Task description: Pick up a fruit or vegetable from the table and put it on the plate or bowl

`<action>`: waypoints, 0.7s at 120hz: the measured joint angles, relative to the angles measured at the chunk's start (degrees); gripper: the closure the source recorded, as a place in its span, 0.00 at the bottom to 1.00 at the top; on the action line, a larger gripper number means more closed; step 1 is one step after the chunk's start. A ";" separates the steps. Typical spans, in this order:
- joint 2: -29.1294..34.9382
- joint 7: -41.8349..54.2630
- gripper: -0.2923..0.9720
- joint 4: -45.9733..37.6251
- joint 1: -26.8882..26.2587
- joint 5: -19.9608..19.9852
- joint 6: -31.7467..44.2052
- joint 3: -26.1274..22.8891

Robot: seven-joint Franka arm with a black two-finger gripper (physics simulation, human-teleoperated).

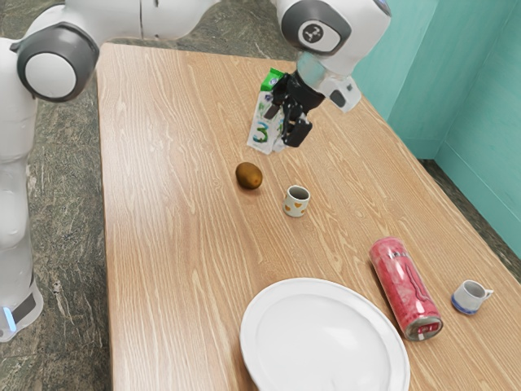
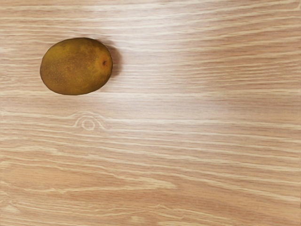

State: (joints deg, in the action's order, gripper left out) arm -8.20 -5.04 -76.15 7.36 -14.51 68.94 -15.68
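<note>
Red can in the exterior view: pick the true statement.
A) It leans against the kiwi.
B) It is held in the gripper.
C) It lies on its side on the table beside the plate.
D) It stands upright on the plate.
C: the red can lies on its side on the table, between the white plate and the small cup.

One brown, oval kiwi point(image 1: 249, 175) point(image 2: 76, 66) lies on its side near the middle of the wooden desk point(image 1: 179, 244). One round white plate point(image 1: 326, 338) sits flat at the desk's near edge, well apart from the kiwi.
</note>
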 joint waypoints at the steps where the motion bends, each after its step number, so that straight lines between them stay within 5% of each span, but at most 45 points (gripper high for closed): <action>1: 0.00 0.00 0.23 0.03 -0.04 -0.06 0.58 -0.02; 47: -3.14 -2.15 0.23 2.93 2.09 -2.57 12.45 0.48; 52: -3.09 -4.44 0.23 2.75 -0.40 -1.95 12.85 3.73; 62: -2.95 -8.83 0.23 2.57 -10.73 3.30 13.42 19.37; 74: -2.97 -12.69 0.23 1.13 -12.19 8.48 13.75 24.49; 84: -2.75 -20.01 0.23 -2.05 -12.65 18.33 13.95 28.54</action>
State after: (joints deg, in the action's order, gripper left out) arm -10.95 -25.05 -78.19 -5.29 3.82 82.89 12.87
